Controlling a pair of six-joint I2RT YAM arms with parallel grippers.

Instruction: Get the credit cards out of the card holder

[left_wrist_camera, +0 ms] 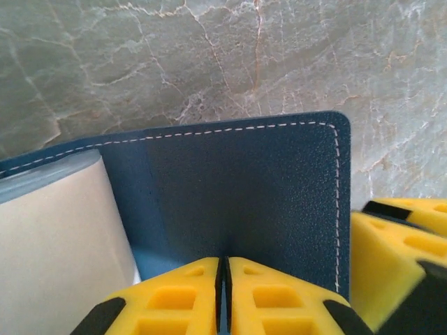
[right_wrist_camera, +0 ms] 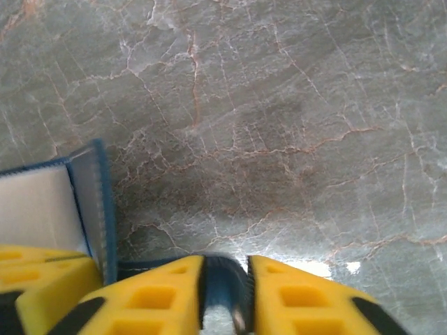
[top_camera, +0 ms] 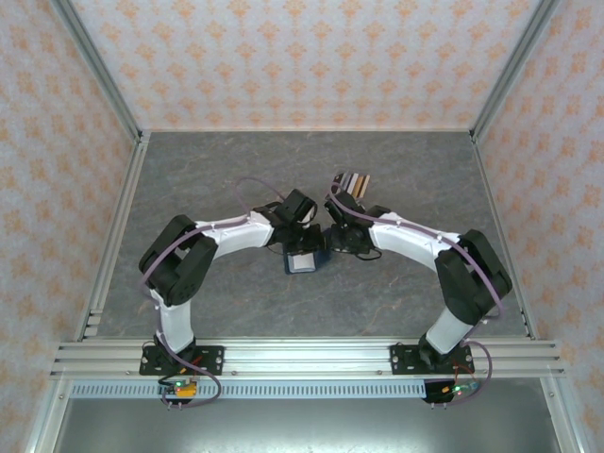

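Seen from overhead, the card holder [top_camera: 304, 262] lies at frame centre, its upper part hidden beneath the arms [top_camera: 236, 233]. A striped cluster [top_camera: 356, 180] above it is too small to identify. The right wrist view blurs the holder's edge at bottom centre, and the left wrist view crops it at left and bottom.

Top view: bright, even, diffuse light from overhead; only soft, faint shadows under the arms [top_camera: 236, 231] on the counter [top_camera: 406, 165]. Wide-angle lens, so frame rails [top_camera: 99, 94] splay outward twd the edges. Left wrist cam: card holder [left_wrist_camera: 244, 202] sharp, stitching crisp; left tool [left_wrist_camera: 223, 269] v. close to lens, slightly soft; frame's rt edge blurred. Right wrist cam: counter veining fairly sharp, white glare patch just beside right tool [right_wrist_camera: 225, 269], dim shadow mid-frame; blue piece btw its fingers [right_wrist_camera: 160, 293] smeared, out of focus.
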